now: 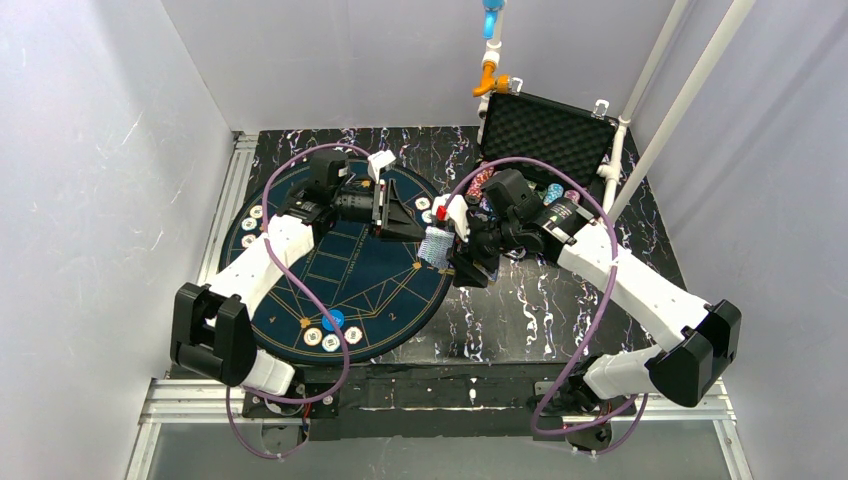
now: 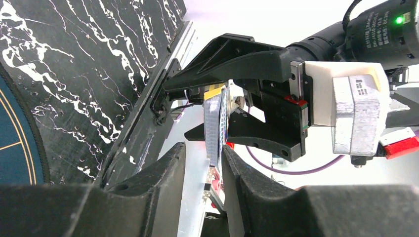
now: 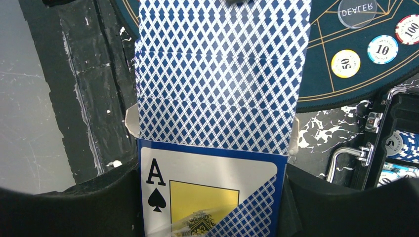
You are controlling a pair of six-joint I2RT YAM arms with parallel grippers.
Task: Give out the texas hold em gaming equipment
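My right gripper (image 3: 212, 210) is shut on a blue-patterned card box (image 3: 212, 187) with an ace of spades on its front. Blue-backed cards stick out of its open top. In the top view this gripper (image 1: 440, 248) holds the box (image 1: 434, 243) at the mat's right edge. My left gripper (image 1: 385, 205) reaches it from the left. In the left wrist view the box (image 2: 215, 118) shows edge-on between my left fingertips (image 2: 203, 160). One finger (image 2: 234, 170) touches it; the other (image 2: 173, 168) stands apart, so the jaws are open. Poker chips (image 3: 345, 63) and a dealer button (image 3: 356, 12) lie on the mat.
The round dark-blue mat (image 1: 340, 270) carries chips and a blue disc (image 1: 333, 320) at its near rim, and more chips (image 1: 250, 225) at its left. The open black case (image 1: 545, 130) at the back right holds several chips (image 1: 553, 193). White poles (image 1: 690, 95) rise at the right.
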